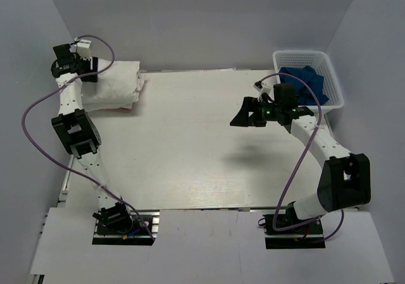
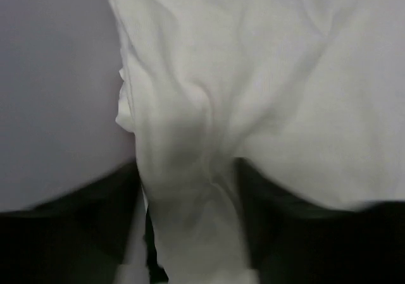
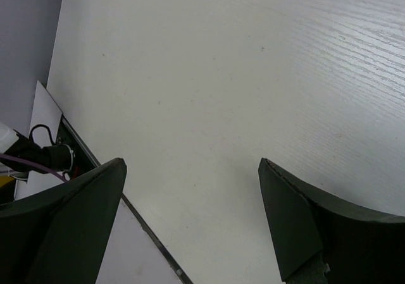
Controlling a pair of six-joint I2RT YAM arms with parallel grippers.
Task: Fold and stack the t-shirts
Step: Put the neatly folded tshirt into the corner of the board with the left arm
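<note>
Top external view: both arm bases stand at the near edge of the pale table point(image 1: 190, 157). The right arm bends up and reaches to the left over the right half of the table. The right gripper point(image 1: 242, 114) hangs above the bare surface. In the right wrist view its two dark fingers point(image 3: 69, 227) stand wide apart, and only the table top shows in the gap.

The left arm stretches from its base to the far left corner. There the left gripper point(image 1: 81, 75) is at the left end of the stack of folded white t-shirts point(image 1: 117, 81), which lies against the far left edge of the table. A thin pinkish edge shows under the near side of the stack.

In the left wrist view a ridge of white cloth point(image 2: 190, 170) runs down between the two dark fingers point(image 2: 297, 233) of this gripper, and the cloth fills most of the picture. The view is blurred, so I cannot tell if the fingers press on the ridge or only stand beside it.

At the far right corner sits a white plastic basket point(image 1: 332, 75) with blue cloth point(image 1: 307, 81) inside, just behind the right arm's wrist.
</note>
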